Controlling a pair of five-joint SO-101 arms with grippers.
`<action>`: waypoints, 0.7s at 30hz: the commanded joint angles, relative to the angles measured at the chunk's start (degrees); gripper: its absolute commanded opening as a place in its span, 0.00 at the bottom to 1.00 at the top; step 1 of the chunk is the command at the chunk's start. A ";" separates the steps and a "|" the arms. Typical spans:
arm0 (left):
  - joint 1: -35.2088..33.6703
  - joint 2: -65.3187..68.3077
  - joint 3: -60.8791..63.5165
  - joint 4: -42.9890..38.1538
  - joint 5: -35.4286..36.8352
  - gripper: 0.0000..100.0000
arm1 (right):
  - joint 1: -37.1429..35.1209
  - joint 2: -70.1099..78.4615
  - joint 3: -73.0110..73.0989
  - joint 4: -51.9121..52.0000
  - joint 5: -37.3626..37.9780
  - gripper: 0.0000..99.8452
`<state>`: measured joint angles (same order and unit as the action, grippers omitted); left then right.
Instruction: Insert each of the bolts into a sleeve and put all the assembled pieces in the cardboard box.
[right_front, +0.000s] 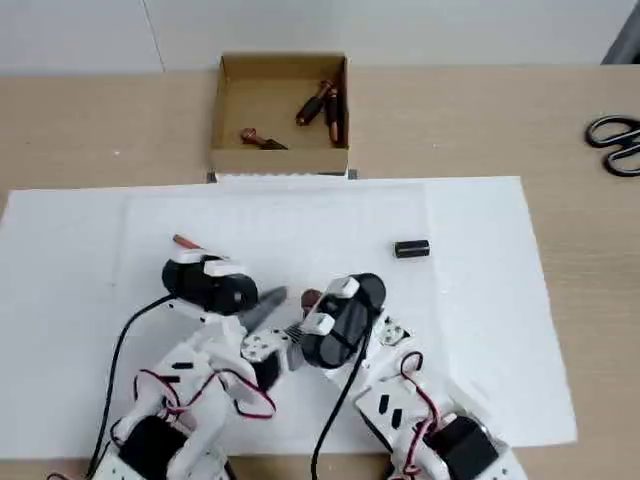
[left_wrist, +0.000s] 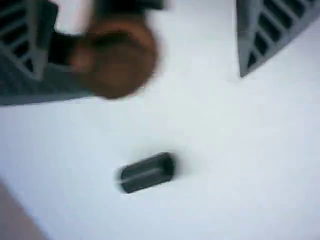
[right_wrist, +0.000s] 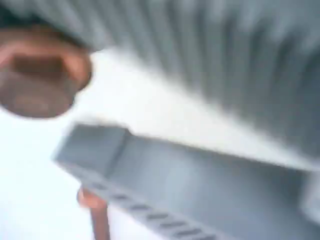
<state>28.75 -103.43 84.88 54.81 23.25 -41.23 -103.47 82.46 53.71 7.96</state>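
Note:
A copper bolt hangs just above the white paper between the two arms, its round head facing the left wrist camera with something dark right behind it. My right gripper is shut on this bolt at its fingertips. My left gripper is open, one finger close beside the bolt and the other well apart. A black sleeve lies alone on the paper, and shows again as a sleeve below the left gripper. A second bolt lies by the left arm. The cardboard box holds several assembled pieces.
A white paper sheet covers the work area on the wooden table. Scissors lie at the far right edge. Red and black cables trail over both arms at the near edge.

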 joint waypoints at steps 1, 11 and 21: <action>-4.57 -0.35 -2.51 0.53 -3.25 0.24 | 0.04 -0.40 -1.05 -1.63 0.35 0.00; -5.80 -0.35 -16.22 9.58 1.58 0.23 | 7.87 -0.40 -0.44 -1.63 0.35 0.00; -19.69 -0.44 -14.90 11.16 0.53 0.01 | 14.37 -0.40 2.20 -1.63 -1.32 0.00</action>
<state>14.07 -103.43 68.26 65.80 25.45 -29.19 -103.38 85.10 53.71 7.96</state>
